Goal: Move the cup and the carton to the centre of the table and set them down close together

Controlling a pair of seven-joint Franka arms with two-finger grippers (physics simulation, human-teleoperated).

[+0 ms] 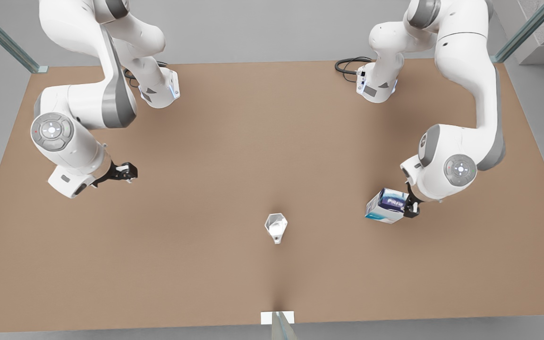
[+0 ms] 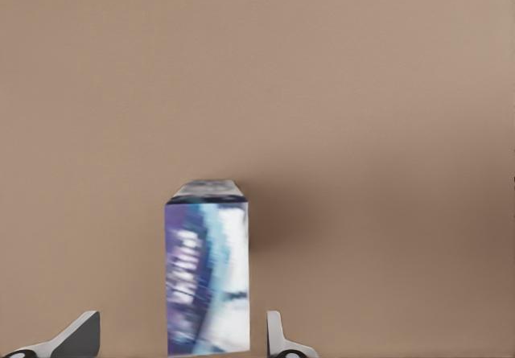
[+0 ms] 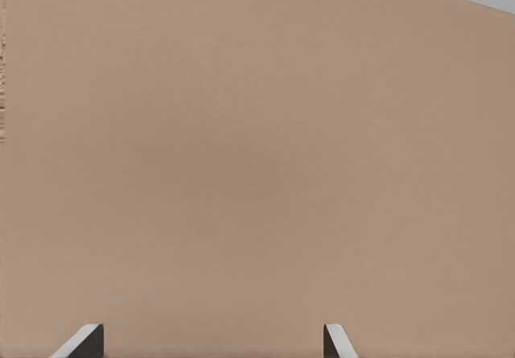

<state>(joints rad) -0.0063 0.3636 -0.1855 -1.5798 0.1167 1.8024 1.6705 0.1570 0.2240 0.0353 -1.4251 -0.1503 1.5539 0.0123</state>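
Overhead, left gripper (image 1: 406, 205) astride tilted carton (image 1: 385, 206).

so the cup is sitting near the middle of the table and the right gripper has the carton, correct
Not quite. The carton sits between the fingers of the left gripper, as the left wrist view shows. The right gripper is open over bare table on the front view's left. The cup is near the middle, as you say.
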